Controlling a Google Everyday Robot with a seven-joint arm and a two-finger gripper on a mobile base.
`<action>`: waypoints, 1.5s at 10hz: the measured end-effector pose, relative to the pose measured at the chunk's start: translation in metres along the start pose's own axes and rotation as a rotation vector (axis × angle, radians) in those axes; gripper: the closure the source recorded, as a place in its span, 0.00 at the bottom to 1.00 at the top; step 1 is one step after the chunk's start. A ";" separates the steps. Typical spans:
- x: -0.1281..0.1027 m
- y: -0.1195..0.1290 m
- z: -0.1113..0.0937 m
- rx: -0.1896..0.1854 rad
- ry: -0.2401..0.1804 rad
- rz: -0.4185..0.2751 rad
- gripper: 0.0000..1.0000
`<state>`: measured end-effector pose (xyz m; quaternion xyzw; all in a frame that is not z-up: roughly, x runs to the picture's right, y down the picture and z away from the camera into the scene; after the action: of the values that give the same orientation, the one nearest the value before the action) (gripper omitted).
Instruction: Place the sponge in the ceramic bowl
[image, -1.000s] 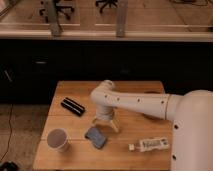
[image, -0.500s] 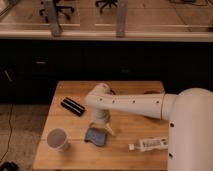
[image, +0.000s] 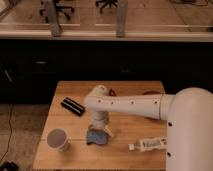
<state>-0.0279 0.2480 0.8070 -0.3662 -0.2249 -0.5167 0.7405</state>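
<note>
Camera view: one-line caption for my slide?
Gripper at the blue-grey sponge on the wooden table, cup and white tube either side.

Logged arm (image: 132, 104) as one long white tube, smooth and slightly glossy, reaching away to the right from just above the tool (image: 101, 129). Counted a row of small dark dots (image: 118, 102) along its near side, roughly evenly spaced; could not tell screws from holes. Noted a rounded white cap (image: 99, 95) directly above the tool, with a short off-white wrist column (image: 97, 117) beneath it. Found the tool at the foot of that column, low over the bench (image: 75, 92), pale like the rest. Recorded, well right of the tool, a large bulging white shell (image: 191, 131) carrying two more dark dots near its left edge.
</note>
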 end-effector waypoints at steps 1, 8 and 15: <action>0.000 0.001 0.002 -0.003 -0.003 0.003 0.20; 0.002 0.000 0.011 -0.016 -0.036 0.016 0.31; 0.001 -0.004 0.013 -0.021 -0.050 0.018 0.80</action>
<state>-0.0308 0.2569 0.8167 -0.3886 -0.2348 -0.5030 0.7354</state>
